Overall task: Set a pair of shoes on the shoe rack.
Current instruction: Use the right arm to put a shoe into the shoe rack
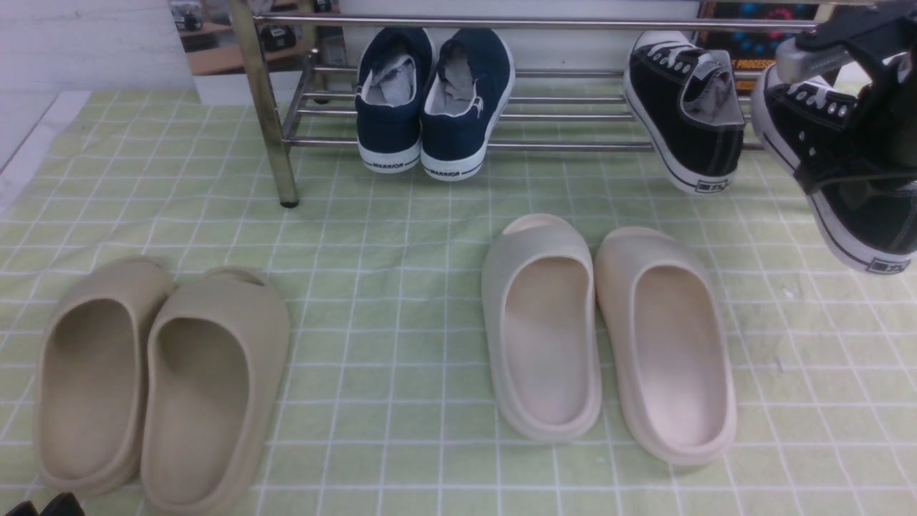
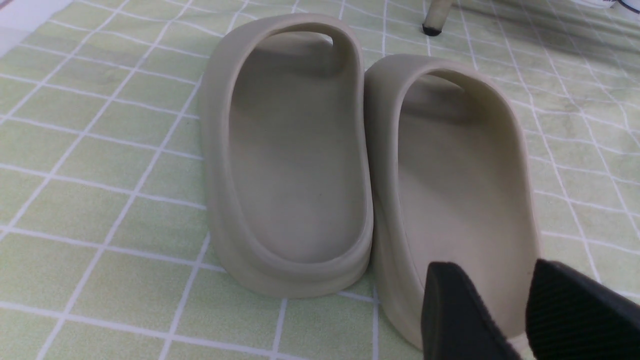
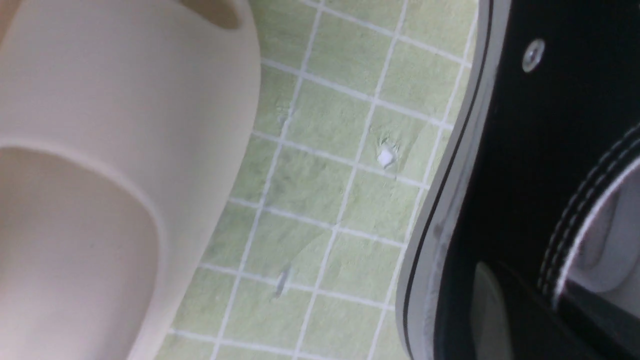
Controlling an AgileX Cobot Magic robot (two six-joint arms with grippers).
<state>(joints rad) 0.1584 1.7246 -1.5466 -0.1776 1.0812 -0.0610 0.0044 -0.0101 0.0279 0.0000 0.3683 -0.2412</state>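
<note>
One black sneaker (image 1: 684, 107) with a white toe cap rests tilted on the chrome shoe rack (image 1: 559, 146), heel towards me. My right gripper (image 1: 856, 161) is shut on the side wall of the other black sneaker (image 1: 852, 215) and holds it tilted in the air at the rack's right end, above the cloth. The right wrist view shows this sneaker (image 3: 520, 150) close up, with the gripper (image 3: 545, 305) clamped on its side wall. My left gripper (image 2: 500, 305) is open and empty, low over the heel of a beige slide (image 2: 460, 190); its tips show in the front view (image 1: 43, 506).
Navy WARRIOR sneakers (image 1: 433, 100) sit on the rack's left part. Beige slides (image 1: 161, 373) lie front left and cream slides (image 1: 609, 330) in the middle of the green checked cloth (image 1: 401, 236). The rack's leg (image 1: 269, 107) stands at the left.
</note>
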